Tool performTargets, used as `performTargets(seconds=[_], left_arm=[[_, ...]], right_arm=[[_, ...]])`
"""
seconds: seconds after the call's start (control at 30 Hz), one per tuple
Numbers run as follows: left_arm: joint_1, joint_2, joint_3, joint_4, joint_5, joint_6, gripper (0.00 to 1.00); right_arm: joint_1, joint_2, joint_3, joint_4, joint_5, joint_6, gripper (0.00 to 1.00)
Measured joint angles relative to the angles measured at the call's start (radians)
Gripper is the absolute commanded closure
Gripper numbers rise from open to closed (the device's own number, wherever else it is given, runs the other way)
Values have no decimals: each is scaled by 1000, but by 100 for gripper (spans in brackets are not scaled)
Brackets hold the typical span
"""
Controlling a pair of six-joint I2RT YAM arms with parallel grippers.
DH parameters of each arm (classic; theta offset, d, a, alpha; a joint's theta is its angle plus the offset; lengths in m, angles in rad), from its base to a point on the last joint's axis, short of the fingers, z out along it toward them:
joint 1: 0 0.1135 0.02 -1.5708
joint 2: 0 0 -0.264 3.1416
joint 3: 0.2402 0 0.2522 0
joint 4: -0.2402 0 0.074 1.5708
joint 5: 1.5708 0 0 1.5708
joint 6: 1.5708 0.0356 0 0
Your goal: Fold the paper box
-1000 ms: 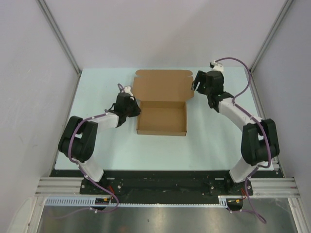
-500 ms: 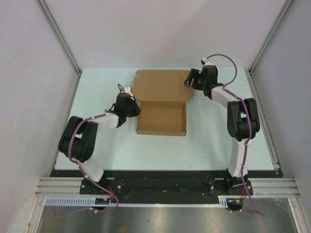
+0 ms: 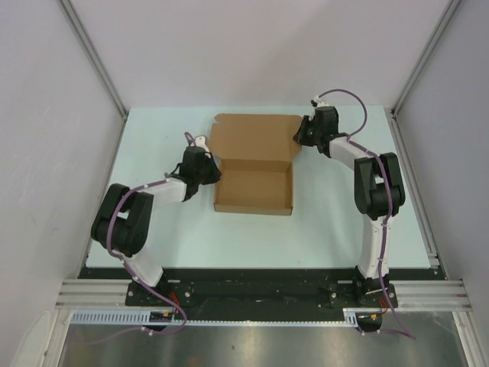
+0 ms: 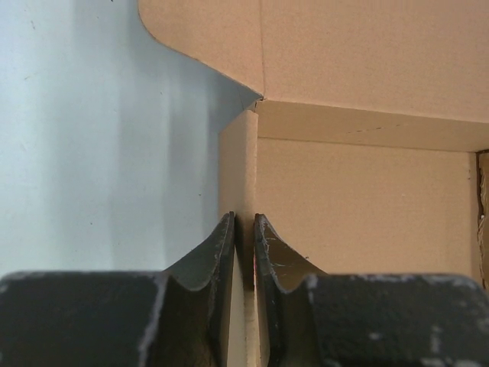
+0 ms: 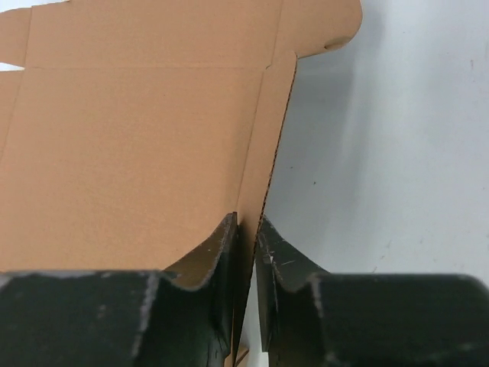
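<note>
The paper box (image 3: 254, 153) lies mid-table: a brown tray with raised walls at the front and its lid spread open behind. My left gripper (image 3: 214, 174) is shut on the tray's left wall; the left wrist view shows the wall's edge (image 4: 246, 153) pinched between the fingers of the gripper (image 4: 244, 229), with the tray floor (image 4: 359, 206) to the right. My right gripper (image 3: 299, 136) is at the lid's right edge. In the right wrist view the gripper (image 5: 246, 229) is shut on the lid's narrow side flap (image 5: 263, 153), with the lid panel (image 5: 137, 153) to the left.
The pale green table (image 3: 328, 222) is walled in by white panels with metal corner posts (image 3: 92, 53) at the back left and back right. A black rail (image 3: 260, 290) carries both arm bases at the near edge.
My right arm swung inward to the lid's right edge, and its jaws closed on the side flap. The left gripper and the tray have not moved.
</note>
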Motion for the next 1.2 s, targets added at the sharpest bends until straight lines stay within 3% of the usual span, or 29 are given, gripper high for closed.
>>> performTargets(seconds=[0.1, 0.13, 0.37, 0.57, 0.73, 1.03, 1.2], left_arm=[[-2, -20, -3, -12, -8, 3, 63], [-2, -35, -3, -19, -11, 2, 54], [5, -231, 19, -50, -31, 1, 30], [84, -285, 156, -44, -21, -13, 34], [180, -161, 217, -36, 6, -52, 34], [190, 114, 264, -59, 163, -89, 33], [202, 189, 319, -50, 246, -108, 33]], right_arm=[[13, -1, 0, 1, 16, -10, 88], [18, -2, 0, 2, 27, -14, 91], [56, -44, -3, 0, 103, -67, 97], [77, -112, -66, 2, 167, -106, 99], [86, -159, -143, 2, 228, -93, 100], [91, -192, -218, 41, 262, -50, 100], [101, -209, -233, 42, 269, -52, 100]])
